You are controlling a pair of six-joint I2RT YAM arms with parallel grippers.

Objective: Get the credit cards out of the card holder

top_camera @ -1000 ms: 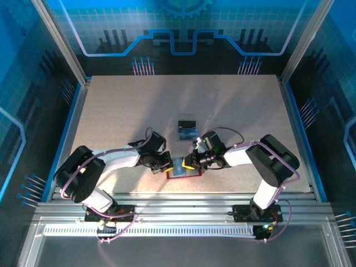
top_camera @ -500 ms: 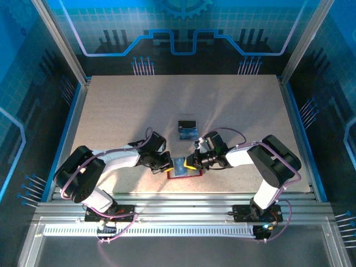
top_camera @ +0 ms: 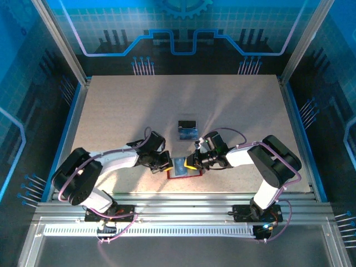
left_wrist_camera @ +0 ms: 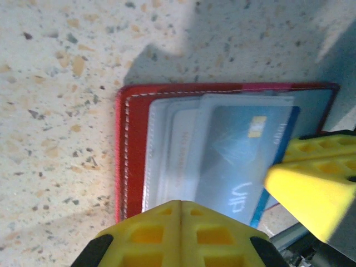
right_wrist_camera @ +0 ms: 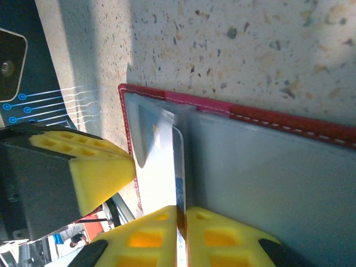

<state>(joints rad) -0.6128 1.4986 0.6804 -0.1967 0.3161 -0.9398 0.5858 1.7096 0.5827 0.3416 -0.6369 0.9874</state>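
The red card holder point(top_camera: 184, 176) lies open near the table's front edge, with its pale grey pockets point(left_wrist_camera: 157, 156) facing up. A blue card point(left_wrist_camera: 239, 161) marked VIP sticks partly out of a pocket. My right gripper point(right_wrist_camera: 181, 208) is nearly shut around that card's edge point(right_wrist_camera: 179, 186). My left gripper point(left_wrist_camera: 181, 203) is shut with nothing between its fingers, its tips just above the holder's left edge. A pale card point(left_wrist_camera: 179, 150) sits tucked in beside the blue one. In the top view, the left gripper point(top_camera: 169, 163) and right gripper point(top_camera: 192, 163) meet over the holder.
A black card point(top_camera: 187, 123) and a bluish card point(top_camera: 189, 133) lie on the table just behind the holder. The metal rail point(top_camera: 178, 200) of the frame runs close in front. The table's far half is bare speckled surface.
The right wrist has edged slightly at the holder, still around the blue card. The left arm has shifted slightly, and the holder has stayed put.
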